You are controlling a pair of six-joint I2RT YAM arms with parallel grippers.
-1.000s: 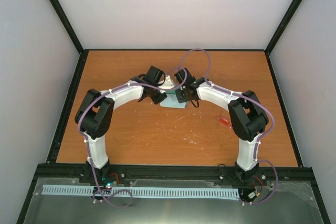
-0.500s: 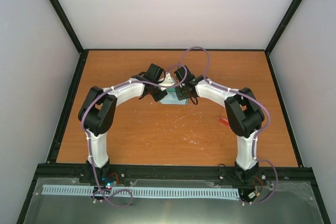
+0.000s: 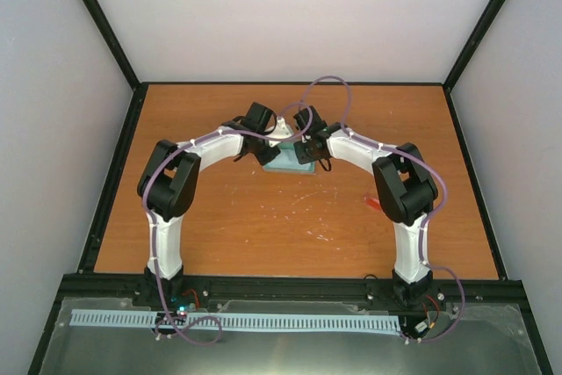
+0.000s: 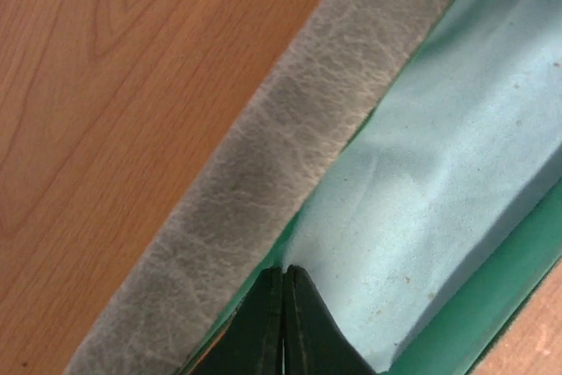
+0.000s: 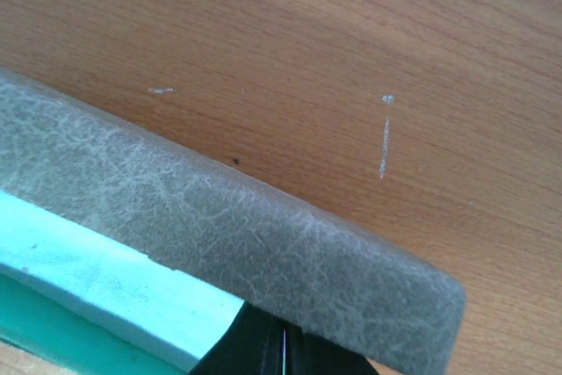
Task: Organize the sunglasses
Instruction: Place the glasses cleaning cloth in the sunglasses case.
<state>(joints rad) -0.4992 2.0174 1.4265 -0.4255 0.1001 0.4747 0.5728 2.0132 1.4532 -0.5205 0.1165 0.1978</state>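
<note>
The sunglasses (image 3: 375, 203) show only as a red-orange sliver on the table, partly hidden by my right arm's elbow. At the table's middle lies the open grey case (image 3: 287, 165) with its teal-green lining (image 4: 492, 305). A pale blue cloth (image 4: 439, 173) rests inside it. My left gripper (image 4: 284, 270) is shut, with a corner of that cloth pinched at its tips. My right gripper (image 5: 283, 333) is shut too. Its tips sit behind the grey case wall (image 5: 263, 234), beside the cloth's edge (image 5: 105, 278); I cannot tell whether it holds the cloth.
Bare wooden tabletop (image 3: 290, 226) lies around the case. A black frame (image 3: 114, 173) edges the table, and pale walls stand on three sides. Both forearms converge over the case from left and right.
Both arms have stretched further from their bases, carrying the grippers and the pale blue patch a little toward the back. Both grippers stayed shut.
</note>
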